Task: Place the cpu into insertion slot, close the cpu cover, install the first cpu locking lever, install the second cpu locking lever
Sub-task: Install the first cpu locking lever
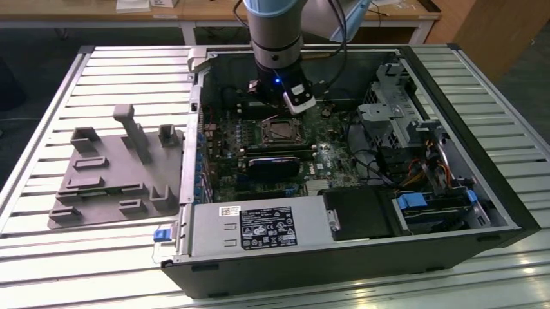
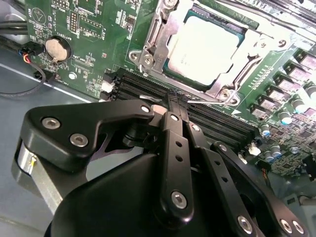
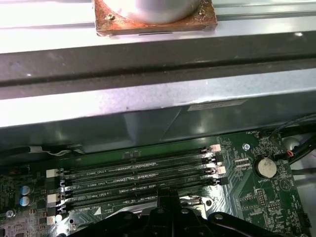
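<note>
Fingers [image 2: 170, 148] of the gripper [image 2: 176, 101] are pressed together, and in the second wrist view their tips meet on a thin silvery locking lever [image 2: 202, 102] that runs along the socket's edge, just above the memory slots [image 3: 138, 170]. They appear to pinch that rod, which fits the lever stage of the job; whether it is the first or the second lever cannot be told. The cpu [image 2: 205, 47] sits inside the insertion slot [image 1: 280, 132], its pale top facing up. The cpu cover [image 2: 154, 37] lies flat around it, so that the chip shows through the cut-out middle. By that, placing the chip and closing the frame look done. The arm comes down steeply into the open computer case [image 1: 344, 270], probably because the green circuit board [image 2: 94, 29] lies flat on the case floor and the walls leave only the way in from overhead. By count there is one chip, one socket, one cover and one rod at the fingertips. Four memory slots lie side by side, and one coin battery [image 3: 264, 167] sits near their ends. One grey fixture tray [image 1: 103, 180] lies on the slatted table [image 1: 86, 270], toward the exterior view's left of the case and well apart from the gripper.
</note>
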You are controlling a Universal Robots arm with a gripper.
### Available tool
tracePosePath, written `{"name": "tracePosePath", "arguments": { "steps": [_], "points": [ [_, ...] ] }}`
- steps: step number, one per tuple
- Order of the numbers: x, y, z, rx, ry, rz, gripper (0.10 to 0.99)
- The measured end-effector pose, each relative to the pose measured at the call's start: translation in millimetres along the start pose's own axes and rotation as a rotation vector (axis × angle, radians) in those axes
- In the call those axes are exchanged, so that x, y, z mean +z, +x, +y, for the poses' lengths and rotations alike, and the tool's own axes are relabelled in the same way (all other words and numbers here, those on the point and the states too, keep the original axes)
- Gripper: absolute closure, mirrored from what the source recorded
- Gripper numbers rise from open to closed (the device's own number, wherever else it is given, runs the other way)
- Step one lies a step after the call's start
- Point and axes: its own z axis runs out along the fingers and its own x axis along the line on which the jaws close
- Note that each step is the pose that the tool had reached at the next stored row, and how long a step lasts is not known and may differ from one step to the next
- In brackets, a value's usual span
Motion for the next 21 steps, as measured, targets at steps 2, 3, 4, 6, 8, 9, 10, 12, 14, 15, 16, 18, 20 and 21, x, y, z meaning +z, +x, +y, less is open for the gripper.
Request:
{"name": "tracePosePath", "arguments": {
  "steps": [2, 3, 4, 6, 8, 9, 10, 12, 14, 15, 16, 18, 20, 21],
  "points": [
    [0.8, 0.1, -0.2, -0.002, -0.001, -0.0063, 0.984],
    [1.3, 0.1, -0.3, -0.003, -0.002, -0.0096, 0.984],
    [1.8, 0.3, -0.5, -0.004, -0.002, -0.0164, 0.984],
    [2.7, 0.4, -0.8, -0.008, -0.004, -0.0290, 0.984],
    [3.2, 0.4, -0.9, -0.010, -0.004, -0.0370, 0.984],
    [3.2, 0.4, -0.9, -0.010, -0.004, -0.0372, 0.984],
    [3.2, 0.4, -0.9, -0.010, -0.004, -0.0373, 0.984],
    [3.3, 0.5, -0.9, -0.007, -0.003, -0.0385, 0.984],
    [3.3, 0.9, -0.9, 0.008, 0.001, -0.0429, 0.984],
    [3.3, 1.2, -1.0, 0.014, 0.002, -0.0448, 0.984],
    [3.3, 1.7, -1.0, 0.019, 0.003, -0.0464, 0.984],
    [3.3, 3.4, -0.9, 0.028, 0.004, -0.0495, 0.984],
    [3.5, 6.0, -0.8, 0.034, 0.005, -0.0529, 0.984],
    [3.6, 7.5, -0.6, 0.036, 0.005, -0.0545, 0.984]
  ]
}}
